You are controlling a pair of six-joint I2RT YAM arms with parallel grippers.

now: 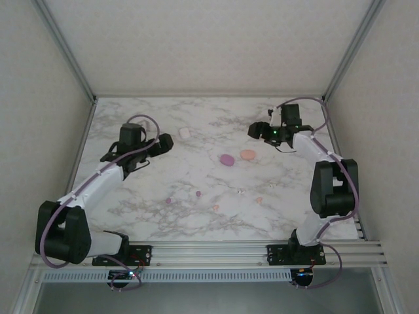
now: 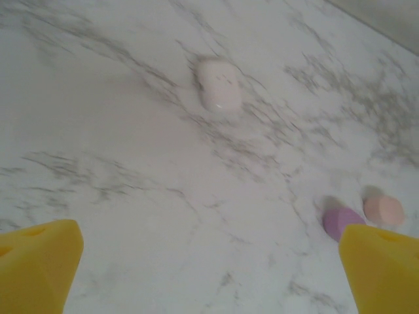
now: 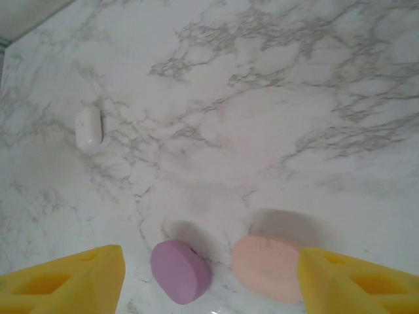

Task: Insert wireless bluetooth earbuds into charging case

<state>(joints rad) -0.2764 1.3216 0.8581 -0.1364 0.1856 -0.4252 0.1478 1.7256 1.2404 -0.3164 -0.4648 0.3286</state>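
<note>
The white case [image 1: 185, 132], purple case [image 1: 226, 160] and orange case [image 1: 247, 154] look closed, so we cannot tell their contents. The earbuds [image 1: 198, 193] lie scattered toward the tabletop's near edge, well apart from the left gripper [image 1: 165, 142] and right gripper [image 1: 256, 131], both spread.

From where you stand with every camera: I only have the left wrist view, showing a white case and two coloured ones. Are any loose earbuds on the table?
Observer: Yes. The top view shows several tiny earbuds scattered on the near side of the purple case.
Operator: Where are the right fingers?
Observer: The right fingers stand open, aimed at the purple case and the orange case, touching neither.
Operator: Which buds are leftmost?
Observer: Two purple earbuds.
</note>
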